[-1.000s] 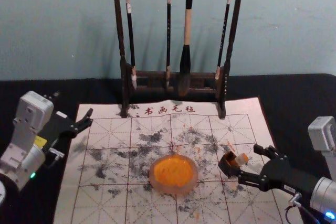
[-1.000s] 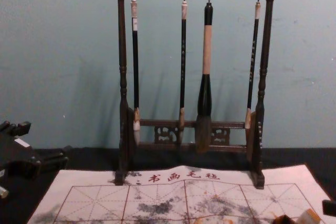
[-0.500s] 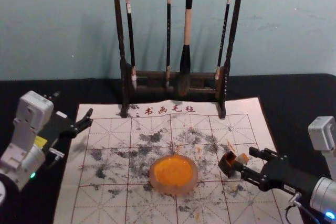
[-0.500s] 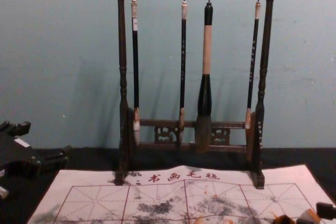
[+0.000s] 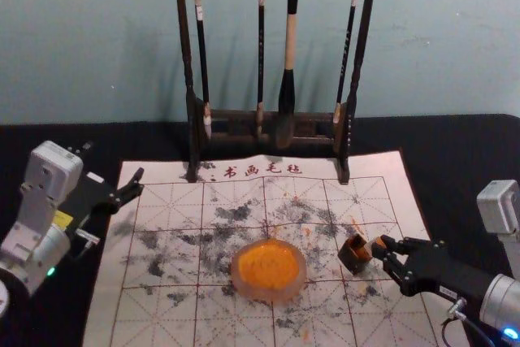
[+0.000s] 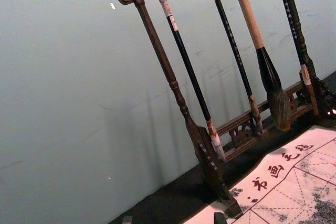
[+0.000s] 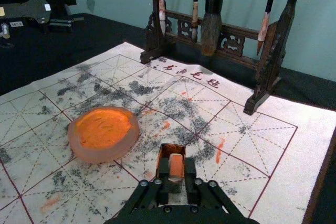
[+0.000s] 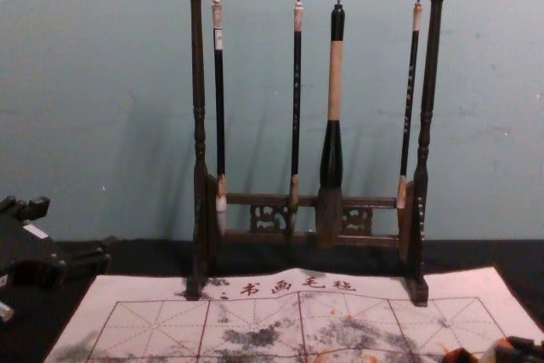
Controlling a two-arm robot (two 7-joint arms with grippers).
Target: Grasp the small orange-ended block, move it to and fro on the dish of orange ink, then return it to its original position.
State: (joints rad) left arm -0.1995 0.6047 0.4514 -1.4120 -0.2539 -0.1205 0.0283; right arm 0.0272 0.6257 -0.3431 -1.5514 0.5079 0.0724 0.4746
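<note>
In the head view, your right gripper [image 5: 385,250] is low over the paper-white, ink-stained mat [image 5: 166,314], its tips at the small orange-ended block [image 5: 378,246], beside the open dark-brown box [image 5: 352,262]; the round translucent dish [image 5: 269,292] of bright orange ink [image 5: 268,266] lies toward your left. Your idle left gripper [image 5: 140,182] hangs beyond the mat's left side, fingers spread. The chest view catches your right gripper at the lower right corner, beside the box. In the right wrist view, your right fingers [image 7: 164,170] flank the block closely, pinching it by the look of it (whether it is off the mat, you can't tell from here). So I'd judge you're at the grasp, with the dabbing undone. Next, confirm the hold, lift it clear of the box's wall, and carry it left to the ink; a hasty sideways pull could knock the box or twist the block.
</note>
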